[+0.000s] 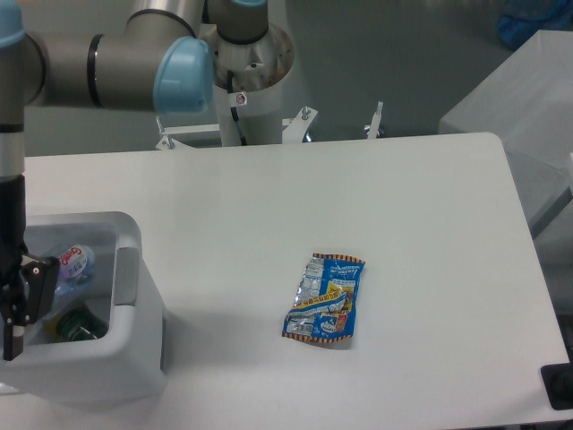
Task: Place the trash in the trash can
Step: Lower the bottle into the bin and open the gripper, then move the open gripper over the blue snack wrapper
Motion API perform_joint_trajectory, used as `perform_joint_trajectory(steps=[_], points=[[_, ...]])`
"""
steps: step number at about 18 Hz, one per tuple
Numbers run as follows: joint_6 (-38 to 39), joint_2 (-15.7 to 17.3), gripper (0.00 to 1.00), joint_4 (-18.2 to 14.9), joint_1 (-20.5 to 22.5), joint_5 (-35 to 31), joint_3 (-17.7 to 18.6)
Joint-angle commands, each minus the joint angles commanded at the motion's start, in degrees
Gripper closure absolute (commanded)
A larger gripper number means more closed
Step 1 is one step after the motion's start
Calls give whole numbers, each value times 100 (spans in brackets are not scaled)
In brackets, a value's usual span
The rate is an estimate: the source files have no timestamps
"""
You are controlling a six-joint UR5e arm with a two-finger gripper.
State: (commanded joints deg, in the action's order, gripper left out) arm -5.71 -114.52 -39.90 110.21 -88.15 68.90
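My tool (16, 309) sits at the far left edge of the view, low over the left side of the white boxy plastic trash can with rounded corners and a thick rim (125, 269); only one dark finger and part of the black body above it show, the rest is cut off by the frame, so I cannot tell whether the tool is spread or pressed together, nor whether anything is between its fingers; my grey arm with its pale blue joint caps (183, 76) reaches from the base column at the top of the view across to the left.

Against the opening of the trash can, as seen from here, shows the crushed clear plastic bottle with a pink-white label (72, 264), tilted, its labelled end up toward the far inner wall and just beside my visible finger; whether the two touch I cannot tell; lower in the can there is a dark green rounded object (79, 324) near the front wall, partly hidden by the rim.

The crinkled blue snack wrapper with yellow-white print (325, 297) lies flat on the white tabletop (376, 206), well apart from the trash can and to its right, roughly in the middle of the surface, its long side running from far to near; nothing touches it; the trash can stands on the near left corner of the tabletop.
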Motion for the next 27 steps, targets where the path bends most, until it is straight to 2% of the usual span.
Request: perform_joint_trajectory(steps=[1,2,3,9,12,14,17,21,23,25,27], points=[[0,35,18,0,0,-9,70],[-9,114,2,0,0,-9,141],[17,184,0,0,0,-17,211],[272,395,0,-9,140,-17,466],[360,623,0,-35,631,-9,694],[369,834,0,-35,1123,26,1115],[282,958,0,-35,1817,26,1590],[203,906,0,-35,2399,9,1995],[-86,722,0,-44,2548,-26,2145],[-559,572,0,-35,2680,-18,2364],[-1411,335,0,-44,2864,-18,2496]])
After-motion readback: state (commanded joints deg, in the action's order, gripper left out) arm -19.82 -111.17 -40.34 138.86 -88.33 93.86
